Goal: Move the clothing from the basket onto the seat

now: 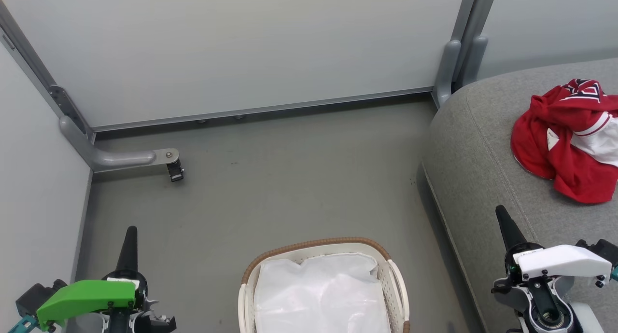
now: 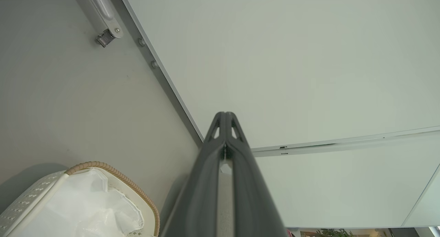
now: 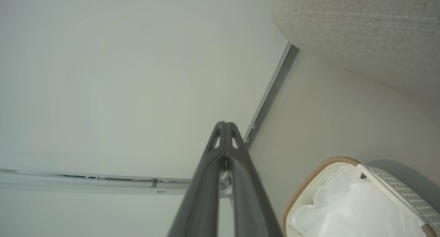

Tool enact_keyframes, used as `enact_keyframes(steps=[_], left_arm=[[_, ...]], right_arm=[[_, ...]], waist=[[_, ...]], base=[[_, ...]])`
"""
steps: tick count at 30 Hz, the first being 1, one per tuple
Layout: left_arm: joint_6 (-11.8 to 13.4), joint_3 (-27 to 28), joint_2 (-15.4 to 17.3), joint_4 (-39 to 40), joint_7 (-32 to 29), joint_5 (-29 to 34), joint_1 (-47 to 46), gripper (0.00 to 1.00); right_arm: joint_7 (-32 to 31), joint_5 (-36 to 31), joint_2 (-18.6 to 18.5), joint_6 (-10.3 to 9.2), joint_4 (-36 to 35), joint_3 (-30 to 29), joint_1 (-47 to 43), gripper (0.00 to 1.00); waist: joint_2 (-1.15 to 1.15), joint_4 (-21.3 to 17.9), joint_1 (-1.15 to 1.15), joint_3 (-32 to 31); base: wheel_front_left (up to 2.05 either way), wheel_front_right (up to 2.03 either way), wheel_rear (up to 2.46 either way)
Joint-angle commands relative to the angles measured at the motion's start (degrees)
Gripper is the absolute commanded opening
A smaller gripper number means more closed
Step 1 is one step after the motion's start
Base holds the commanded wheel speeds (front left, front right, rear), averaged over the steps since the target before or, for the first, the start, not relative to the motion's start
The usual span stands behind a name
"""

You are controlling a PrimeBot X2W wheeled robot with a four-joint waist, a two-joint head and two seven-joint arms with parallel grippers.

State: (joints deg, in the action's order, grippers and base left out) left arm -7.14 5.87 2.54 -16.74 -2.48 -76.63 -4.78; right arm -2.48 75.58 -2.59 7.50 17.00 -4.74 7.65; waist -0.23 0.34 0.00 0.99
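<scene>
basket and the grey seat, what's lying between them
Nothing lies there: in the head view a bare strip of grey floor separates the basket from the seat.

The clothing (image 1: 565, 140) lies in a crumpled red heap on the seat (image 1: 478, 178), toward its right side (one piece shows white panels edged with red stripes, and dark markings at the top). The seat is a broad light grey fabric cushion with a rounded edge and a stitched seam. The basket (image 1: 316, 242) is oval, white and perforated, with a brown woven rim and white handles. It stands upright on the floor (image 1: 289, 178) near the seat, with a thin white liner (image 1: 318, 294) inside.
</scene>
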Motion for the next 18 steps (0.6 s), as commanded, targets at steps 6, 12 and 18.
enact_keyframes(steps=[6,12,18], left_arm=[[-0.5,0.4,0.5,1.0,-1.0,-3.7,-1.6,0.00],[-0.4,0.5,0.5,1.3,-1.6,-6.2,-1.6,0.00],[-0.4,0.6,0.5,1.6,-2.3,-8.8,-1.9,0.00]], right_arm=[[-1.0,3.9,-0.4,-0.01,-1.1,-0.6,-0.6,0.00],[-1.7,6.6,-0.4,-0.01,-1.4,-0.9,-0.8,0.00],[-2.4,9.3,-0.4,-0.01,-1.8,-1.2,-1.0,0.00]], waist=[[0.17,-0.1,0.00,-0.2],[0.18,-0.1,0.00,-0.3],[0.19,-0.2,0.00,-0.5]], base=[[0.00,0.00,0.00],[0.00,0.00,0.00],[0.00,0.00,0.00]])
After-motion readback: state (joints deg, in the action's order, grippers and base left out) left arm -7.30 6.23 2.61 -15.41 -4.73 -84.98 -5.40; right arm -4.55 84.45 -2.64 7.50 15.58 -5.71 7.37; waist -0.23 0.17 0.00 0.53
